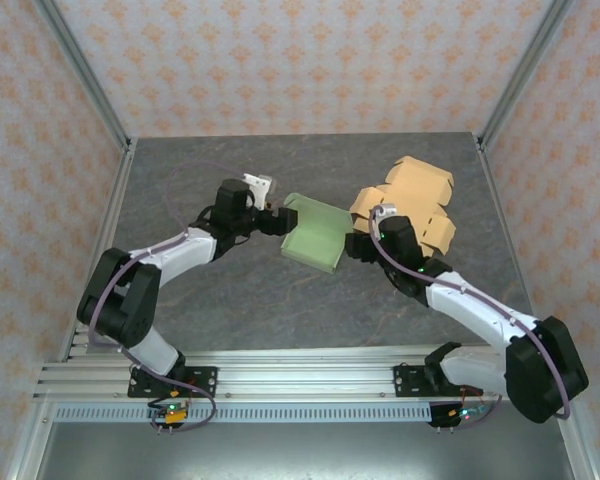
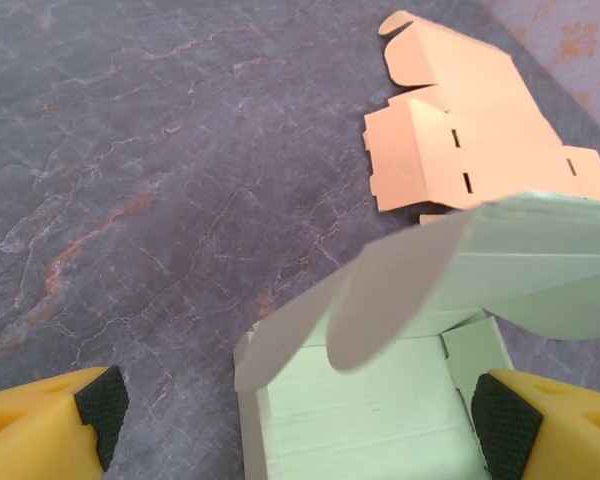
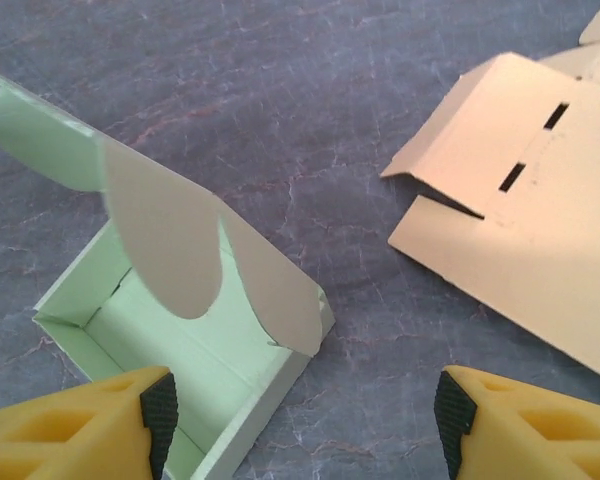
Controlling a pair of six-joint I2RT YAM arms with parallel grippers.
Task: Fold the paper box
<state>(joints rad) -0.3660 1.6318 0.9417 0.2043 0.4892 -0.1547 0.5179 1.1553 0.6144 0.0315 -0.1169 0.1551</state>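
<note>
Peach-patterned wallpaper panels [image 1: 280,60] in a metal frame close in a dark grey marbled table [image 1: 280,310]. On the table, beyond the right jaws and to their outer side, lies a tan flat-cut cardboard blank [image 1: 420,195], unfolded, with slots and rounded tabs. Between the two sets of jaws sits the pale green paper box [image 1: 315,235], partly folded. Its tray walls stand, and its lid with rounded flaps is raised and leans over the tray.

The white left arm [image 1: 180,250] reaches in from one side and the right arm [image 1: 460,300] from the other, so their jaws face each other across the box. The left jaws are spread wide and hold nothing. The tray lies in their gap, with one black pad [image 2: 102,405] over bare table and the other just beside the tray's side wall; whether that one touches cannot be told. The right jaws also gape wide with nothing held. One pad [image 3: 160,410] hovers at a tray corner, and the other is over bare table between box and blank.
</note>
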